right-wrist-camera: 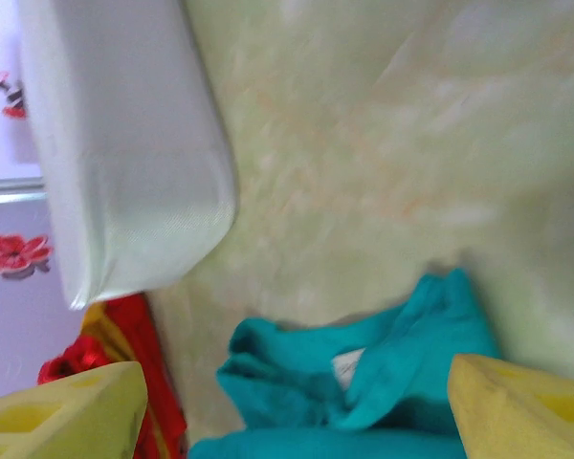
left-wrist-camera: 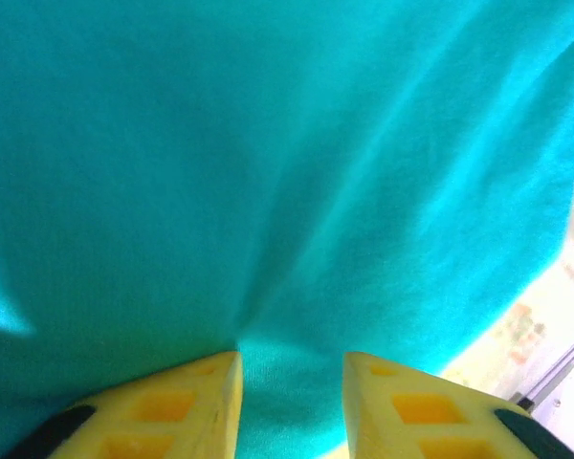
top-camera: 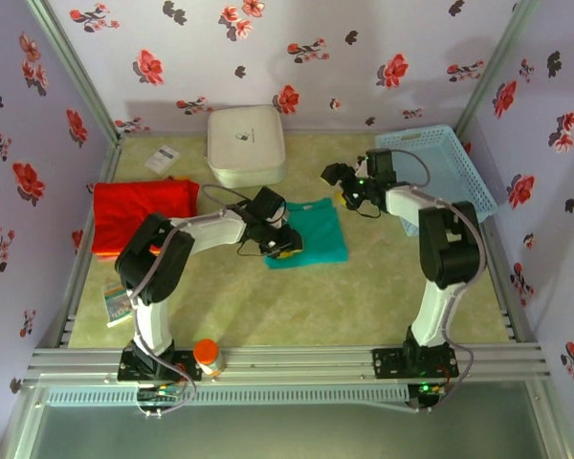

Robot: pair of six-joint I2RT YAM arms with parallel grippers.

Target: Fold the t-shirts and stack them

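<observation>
Teal t-shirt points collar-first at far wall; left gripper is opening over it; right gripper gapes.

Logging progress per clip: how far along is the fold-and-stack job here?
Done: the teal t-shirt looks folded to a compact rectangle in the middle of the table. In hand: nothing; the left tool is opening over the teal shirt; the right tool hovers open near its far edge. Left: the red t-shirt lies apart at the left, so nothing is stacked yet.
</observation>
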